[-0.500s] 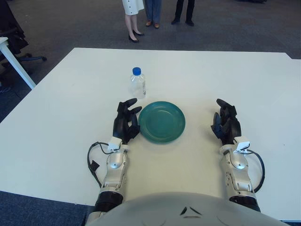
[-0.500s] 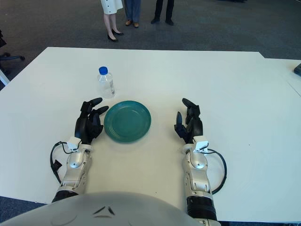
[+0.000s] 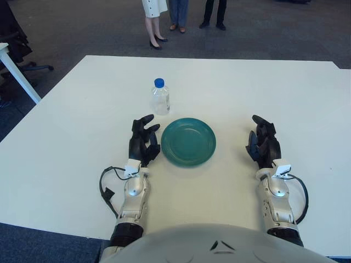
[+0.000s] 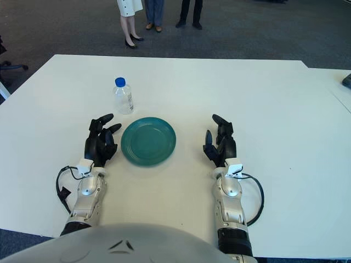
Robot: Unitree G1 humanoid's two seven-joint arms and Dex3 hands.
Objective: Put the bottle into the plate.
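A small clear bottle with a blue cap stands upright on the white table, just beyond the left rim of a round green plate. The plate is empty. My left hand rests on the table just left of the plate and below the bottle, its fingers relaxed and holding nothing. My right hand is parked on the table to the right of the plate, fingers relaxed and empty.
The white table stretches wide around the plate. Three people's legs stand on the dark carpet beyond the far edge. A second white table's corner and a chair are at the far left.
My left hand has shifted a little to the left, away from the plate's rim. The bottle, the plate and my right hand have not moved.
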